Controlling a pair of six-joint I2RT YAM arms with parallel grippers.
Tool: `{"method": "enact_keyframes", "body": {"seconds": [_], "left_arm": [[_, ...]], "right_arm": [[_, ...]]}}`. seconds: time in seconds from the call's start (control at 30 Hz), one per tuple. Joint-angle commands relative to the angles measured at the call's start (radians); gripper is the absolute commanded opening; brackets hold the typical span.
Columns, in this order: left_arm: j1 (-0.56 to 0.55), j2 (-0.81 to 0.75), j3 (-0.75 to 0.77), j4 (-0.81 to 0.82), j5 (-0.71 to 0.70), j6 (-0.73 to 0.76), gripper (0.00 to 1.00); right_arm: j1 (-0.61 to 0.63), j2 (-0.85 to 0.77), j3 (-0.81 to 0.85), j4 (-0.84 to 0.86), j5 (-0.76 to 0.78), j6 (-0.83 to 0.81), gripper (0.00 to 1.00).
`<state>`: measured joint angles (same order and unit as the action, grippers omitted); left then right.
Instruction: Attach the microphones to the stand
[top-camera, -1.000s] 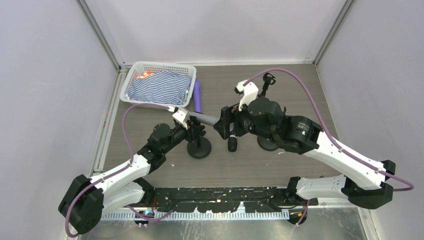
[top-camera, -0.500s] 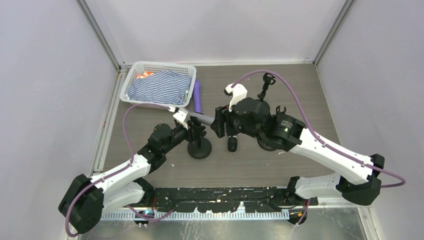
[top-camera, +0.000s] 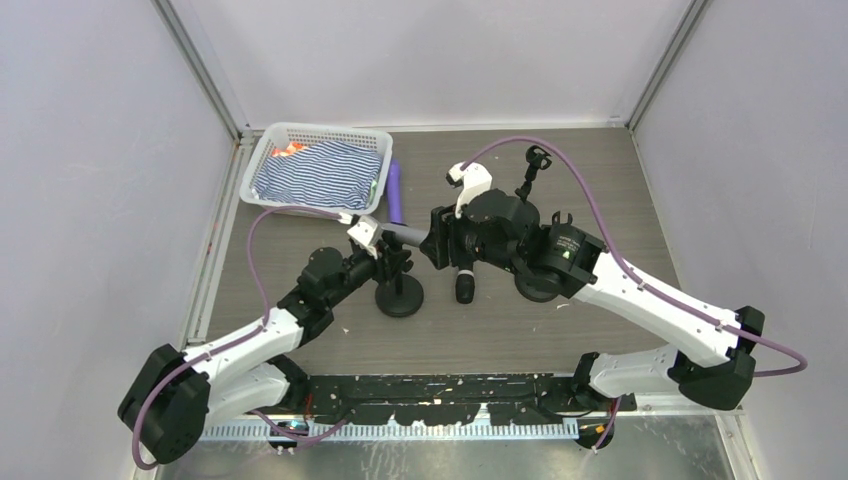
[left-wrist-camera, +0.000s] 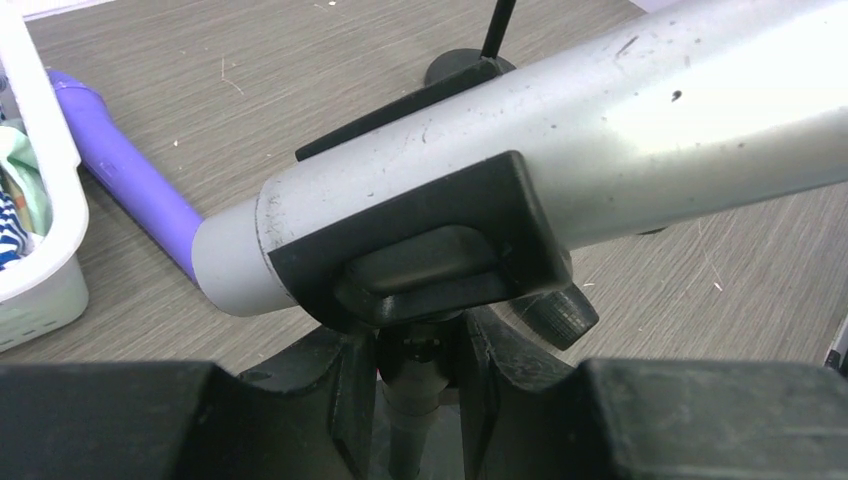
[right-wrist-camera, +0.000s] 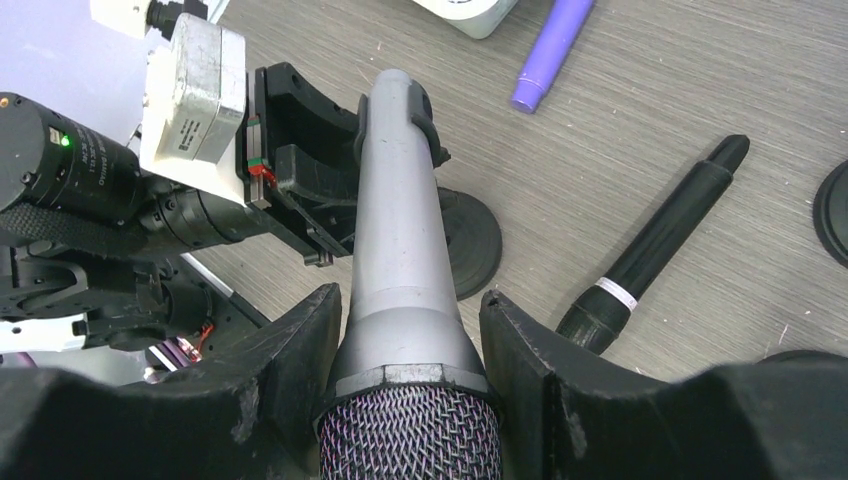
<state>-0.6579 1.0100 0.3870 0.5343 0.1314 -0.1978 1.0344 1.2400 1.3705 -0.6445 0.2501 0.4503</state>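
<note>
A lab test cell: plain grey walls (top-camera: 100, 150), aluminium posts (top-camera: 200, 65), bolted-down robot arms (top-camera: 650, 305).

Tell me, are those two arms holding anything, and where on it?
The right fingers clasp the silver-grey stick microphone just below its mesh head; the left fingers grip the thin black stand post under its clip.

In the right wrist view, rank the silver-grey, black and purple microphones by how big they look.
1. Silver-grey metal stick microphone: largest, but it is also closest to the camera.
2. Black stick microphone: middle.
3. Purple stick microphone: smallest, though the frame edge cuts it off, so this rank is unsure.
</note>
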Motion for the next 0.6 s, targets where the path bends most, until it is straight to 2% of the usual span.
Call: {"method": "enact_keyframes", "body": {"seconds": [0.0, 0.57], "left_arm": [[-0.052, 0.002, 0.016, 0.143, 0.074, 0.046, 0.0], [-0.124, 0.033, 0.02, 0.172, 0.067, 0.086, 0.0]], "right_arm": [[-0.034, 0.066, 0.004, 0.007, 0.007, -0.02, 0.01], [-0.082, 0.298, 0.08, -0.103, -0.176, -0.076, 0.01]]}}
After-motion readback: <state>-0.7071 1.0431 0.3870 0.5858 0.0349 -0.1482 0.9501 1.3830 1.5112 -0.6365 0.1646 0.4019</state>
